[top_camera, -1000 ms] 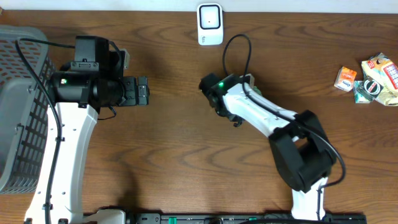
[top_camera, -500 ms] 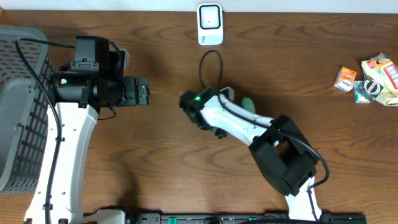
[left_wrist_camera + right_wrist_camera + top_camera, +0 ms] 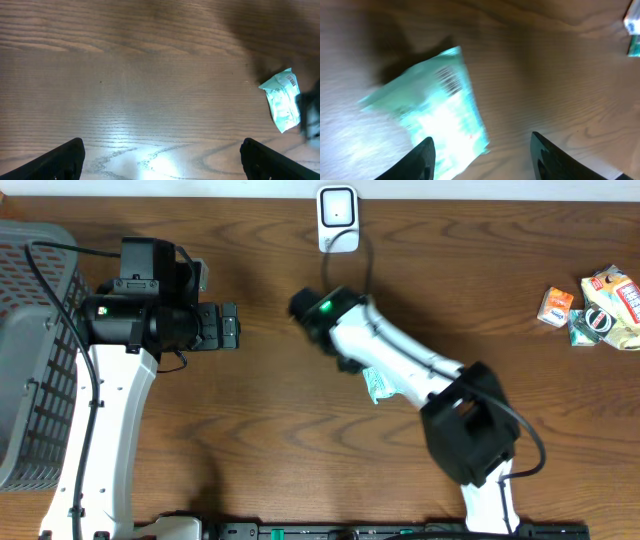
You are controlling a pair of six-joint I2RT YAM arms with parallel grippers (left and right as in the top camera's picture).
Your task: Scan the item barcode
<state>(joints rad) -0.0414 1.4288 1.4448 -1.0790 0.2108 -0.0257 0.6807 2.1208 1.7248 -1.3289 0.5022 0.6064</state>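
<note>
Since the green packet (image 3: 378, 387), lying on the table (image 3: 250, 440) at centre frame partly under the right arm (image 3: 405, 365), looks light, soft and slippery, its sealed edge clear of the barcode (image 3: 447, 80) seems the safest hold; right gripper (image 3: 482, 154) and left gripper (image 3: 162, 157) both stand apart, empty.

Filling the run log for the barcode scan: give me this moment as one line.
right fingers open over green packet | packet on table, barcode up | left fingers open, empty | scanner apart from packet

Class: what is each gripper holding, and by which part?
Nothing. Both the left gripper and right gripper are open; the green packet lies loose on the table.
</note>
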